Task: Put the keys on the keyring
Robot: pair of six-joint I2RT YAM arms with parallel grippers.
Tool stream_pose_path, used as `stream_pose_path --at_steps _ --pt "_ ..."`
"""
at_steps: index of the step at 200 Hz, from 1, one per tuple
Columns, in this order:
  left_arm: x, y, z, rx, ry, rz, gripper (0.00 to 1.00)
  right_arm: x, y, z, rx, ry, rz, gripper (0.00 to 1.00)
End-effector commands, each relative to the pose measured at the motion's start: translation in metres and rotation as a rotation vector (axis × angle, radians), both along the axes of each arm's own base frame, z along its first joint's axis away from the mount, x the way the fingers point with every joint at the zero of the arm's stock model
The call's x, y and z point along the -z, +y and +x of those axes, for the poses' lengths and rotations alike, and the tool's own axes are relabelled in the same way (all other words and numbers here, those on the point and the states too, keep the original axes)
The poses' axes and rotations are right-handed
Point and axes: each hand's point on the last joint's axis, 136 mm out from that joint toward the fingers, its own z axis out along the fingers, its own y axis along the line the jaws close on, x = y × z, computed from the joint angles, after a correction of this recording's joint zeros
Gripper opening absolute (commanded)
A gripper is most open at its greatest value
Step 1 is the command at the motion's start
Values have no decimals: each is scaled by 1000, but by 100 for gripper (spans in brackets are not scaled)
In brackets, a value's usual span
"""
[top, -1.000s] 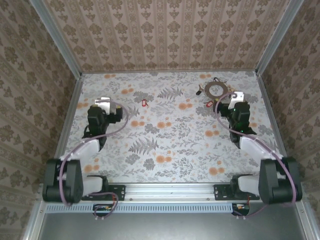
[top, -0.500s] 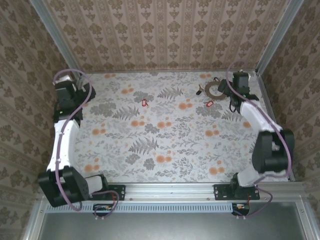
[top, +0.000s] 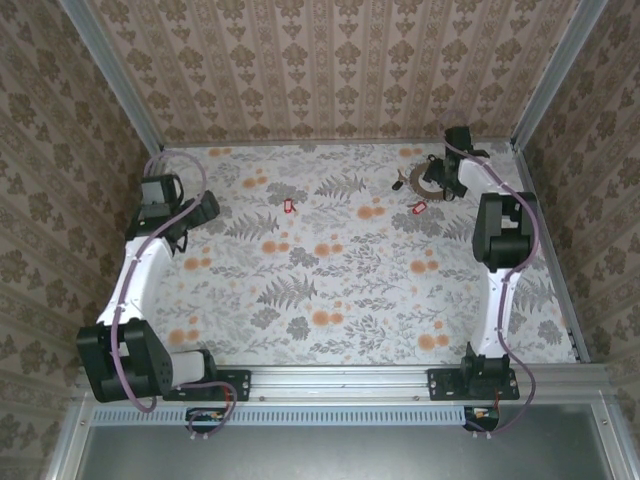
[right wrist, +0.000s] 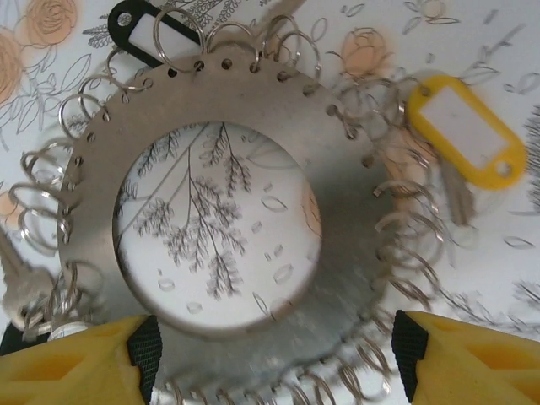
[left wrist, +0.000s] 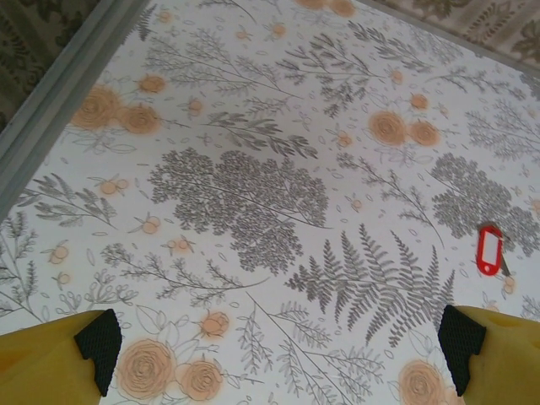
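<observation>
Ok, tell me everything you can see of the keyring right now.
The keyring is a flat, dull metal-looking disc with a wide round hole and small holes punched along its rim. Thin wire split rings hang all around that rim. A black tag, a yellow tag and a silver key sit at its edge. It lies flat on the floral table, near the back right corner. The open right gripper straddles its near edge; contact unclear.

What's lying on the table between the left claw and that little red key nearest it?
Nothing: the left wrist view shows bare flowered table between the left gripper and the red key. The top view agrees.
</observation>
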Motion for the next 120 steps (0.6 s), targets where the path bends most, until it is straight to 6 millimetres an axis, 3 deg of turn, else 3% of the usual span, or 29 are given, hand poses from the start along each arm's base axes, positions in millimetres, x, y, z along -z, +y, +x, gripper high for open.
stream_pose_path --at_steps 1,28,67,93,120 --pt "-12 -2 2 34 -12 32 100 19 -8 -23 74 183 -47 74" --pt "-7 -1 0 39 6 79 100 22 -24 -37 101 306 -167 74" --pt "-7 -3 2 49 12 73 100 25 -20 -52 50 388 -227 75" --pt "-5 -3 4 49 21 75 100 28 -4 -64 -2 408 -242 75" --pt "-1 -2 3 42 36 71 100 22 36 -79 -88 393 -231 75"
